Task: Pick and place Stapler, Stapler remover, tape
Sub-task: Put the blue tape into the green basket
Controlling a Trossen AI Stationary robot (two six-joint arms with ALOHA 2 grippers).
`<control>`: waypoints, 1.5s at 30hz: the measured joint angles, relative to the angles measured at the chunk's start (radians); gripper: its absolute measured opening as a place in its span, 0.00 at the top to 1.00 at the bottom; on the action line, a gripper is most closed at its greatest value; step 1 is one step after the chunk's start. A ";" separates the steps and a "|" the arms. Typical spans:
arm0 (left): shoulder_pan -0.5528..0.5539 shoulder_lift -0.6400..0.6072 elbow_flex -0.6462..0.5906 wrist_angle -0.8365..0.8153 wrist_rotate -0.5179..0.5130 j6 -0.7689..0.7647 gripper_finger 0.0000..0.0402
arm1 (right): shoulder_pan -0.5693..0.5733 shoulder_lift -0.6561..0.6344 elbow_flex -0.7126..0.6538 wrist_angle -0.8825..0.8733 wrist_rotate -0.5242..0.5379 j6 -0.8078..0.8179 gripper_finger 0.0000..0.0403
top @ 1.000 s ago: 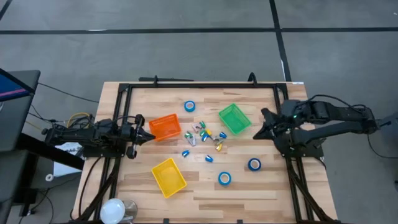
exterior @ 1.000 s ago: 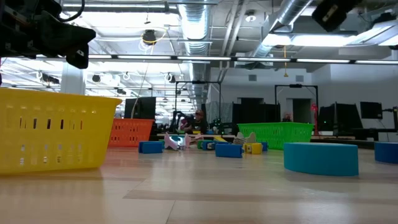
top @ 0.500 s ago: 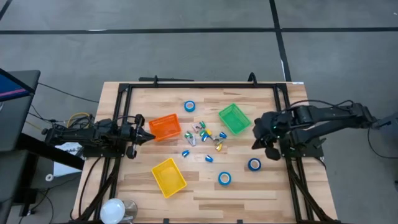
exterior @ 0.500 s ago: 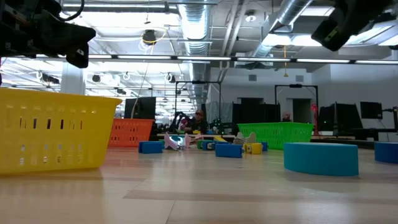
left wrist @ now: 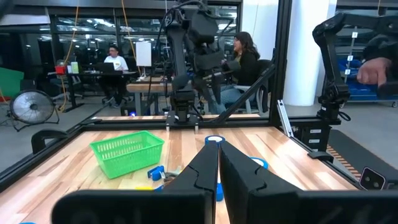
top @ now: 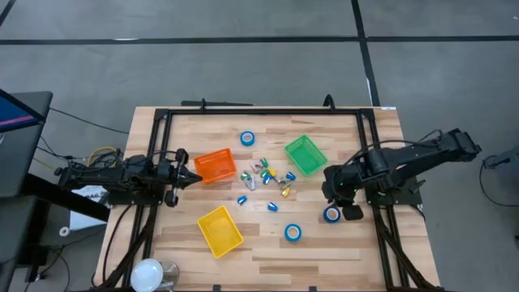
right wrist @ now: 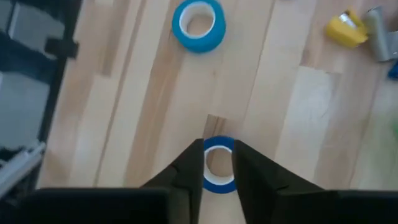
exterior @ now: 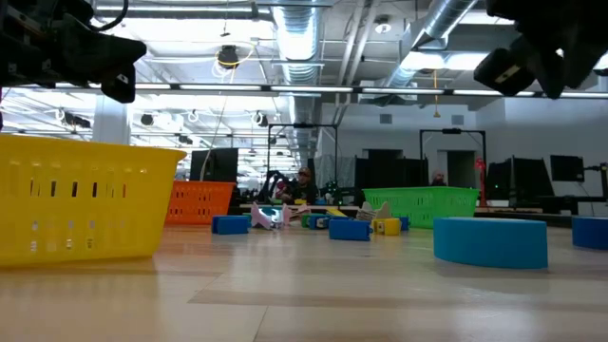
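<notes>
Now right end effector (right wrist: 217, 163) slightly parted above tape roll (right wrist: 218, 163) near table's right edge; left end effector (left wrist: 219, 163) clenched.

Robotics lab or workshop, probably shared: exposed ceiling ducts (exterior: 304, 38), black-framed wooden workbench (top: 268, 243), further robot arms (left wrist: 193, 56) on neighbouring benches, seated people at desks (left wrist: 115, 62), floor fan (left wrist: 28, 109).

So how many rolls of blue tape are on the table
3: one round blue tape roll near the far edge, one near the front edge, one under the right claw. None appear hidden.
</notes>
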 joint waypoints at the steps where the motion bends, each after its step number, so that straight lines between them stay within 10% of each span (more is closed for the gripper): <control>1: 0.000 0.000 0.000 0.000 0.000 0.000 0.98 | 0.010 0.012 0.000 -0.001 0.009 -0.013 0.78; 16: 0.000 0.000 0.000 0.005 0.000 0.000 0.98 | 0.099 0.237 0.000 -0.017 0.088 0.031 0.39; 35: 0.000 0.000 0.000 0.008 0.000 0.000 0.98 | 0.168 0.366 -0.001 0.005 0.036 0.407 0.39; 45: 0.000 0.032 0.000 0.008 0.000 0.000 0.98 | 0.242 0.377 -0.003 0.053 0.173 0.545 0.39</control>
